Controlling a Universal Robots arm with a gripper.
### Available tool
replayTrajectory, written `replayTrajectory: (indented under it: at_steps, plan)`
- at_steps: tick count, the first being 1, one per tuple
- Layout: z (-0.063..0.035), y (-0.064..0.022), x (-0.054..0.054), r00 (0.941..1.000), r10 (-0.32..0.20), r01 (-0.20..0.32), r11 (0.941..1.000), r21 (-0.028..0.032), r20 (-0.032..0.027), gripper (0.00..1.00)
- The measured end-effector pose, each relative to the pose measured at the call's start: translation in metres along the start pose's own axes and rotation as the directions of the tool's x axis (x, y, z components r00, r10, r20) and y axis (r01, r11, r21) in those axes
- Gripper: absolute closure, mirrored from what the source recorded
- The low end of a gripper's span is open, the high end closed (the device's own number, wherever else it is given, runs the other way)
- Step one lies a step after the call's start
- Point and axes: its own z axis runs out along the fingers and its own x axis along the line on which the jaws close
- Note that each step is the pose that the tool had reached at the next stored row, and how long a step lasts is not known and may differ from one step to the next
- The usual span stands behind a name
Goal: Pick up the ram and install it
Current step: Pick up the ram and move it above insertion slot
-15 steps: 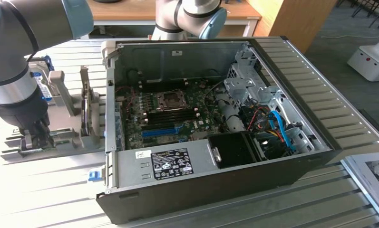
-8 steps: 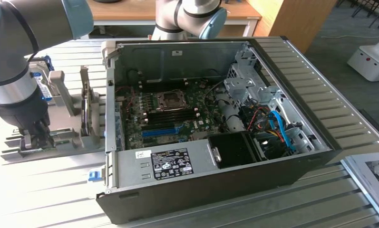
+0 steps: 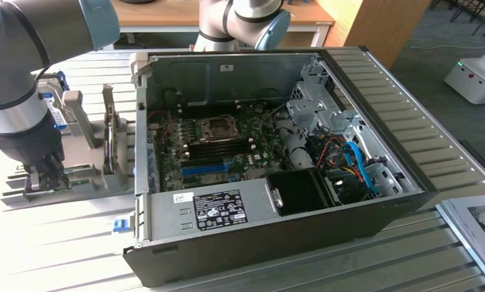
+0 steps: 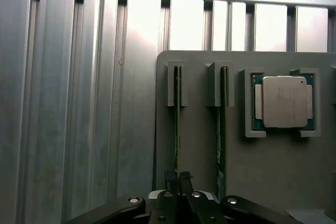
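Ram (image 4: 177, 129) stands edge-on in its holder (image 4: 199, 145), its middle clamped in the pincer (image 4: 177, 178); a tilted lift could wedge it or loosen that thin grip.

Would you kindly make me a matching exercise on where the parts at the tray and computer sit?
Things:
1. thin green ram stick
2. square silver processor chip
3. bright blue long slot strip
4. black pincer

Places or states:
A. inside the open black computer case
B. flat in a pocket of the grey tray
C. shut on the ram stick
D. on edge in a tray slot

Pairs: 1-D, 2-B, 3-A, 4-C.
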Motion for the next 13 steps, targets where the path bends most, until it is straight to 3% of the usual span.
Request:
replayTrajectory:
  at_steps: [13]
  plan:
    - [-0.0164,0.0007,0.0,1.0,0.0,0.0,1.0,-0.0002,-0.0002,0.88]
